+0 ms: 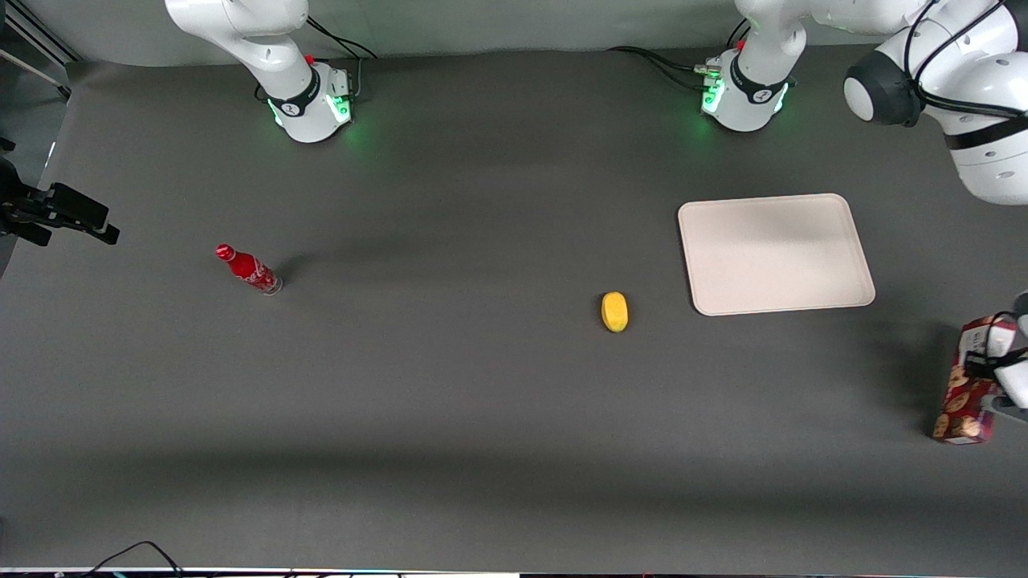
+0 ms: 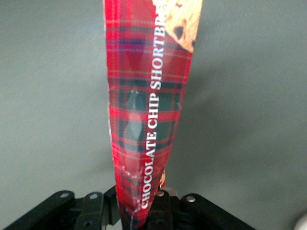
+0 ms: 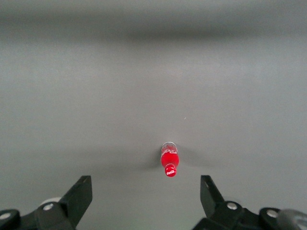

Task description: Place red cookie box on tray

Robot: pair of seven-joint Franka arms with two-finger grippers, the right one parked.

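Observation:
The red cookie box (image 1: pixel 964 393), dark-red tartan with cookie pictures, is at the working arm's end of the table, nearer to the front camera than the tray. My left gripper (image 1: pixel 996 361) is shut on it at the edge of the front view. In the left wrist view the box (image 2: pixel 146 105) runs lengthwise out from between the jaws of the gripper (image 2: pixel 141 211), which press on its narrow end, with "CHOCOLATE CHIP SHORTBREAD" lettering along it. The tray (image 1: pixel 775 253), pale cream-pink with rounded corners, lies flat on the table with nothing on it.
A yellow oval object (image 1: pixel 614 311) lies beside the tray toward the table's middle. A small red bottle (image 1: pixel 249 270) lies toward the parked arm's end, and the right wrist view shows the bottle (image 3: pixel 169 160) too. The parked arm's black gripper juts in at that end.

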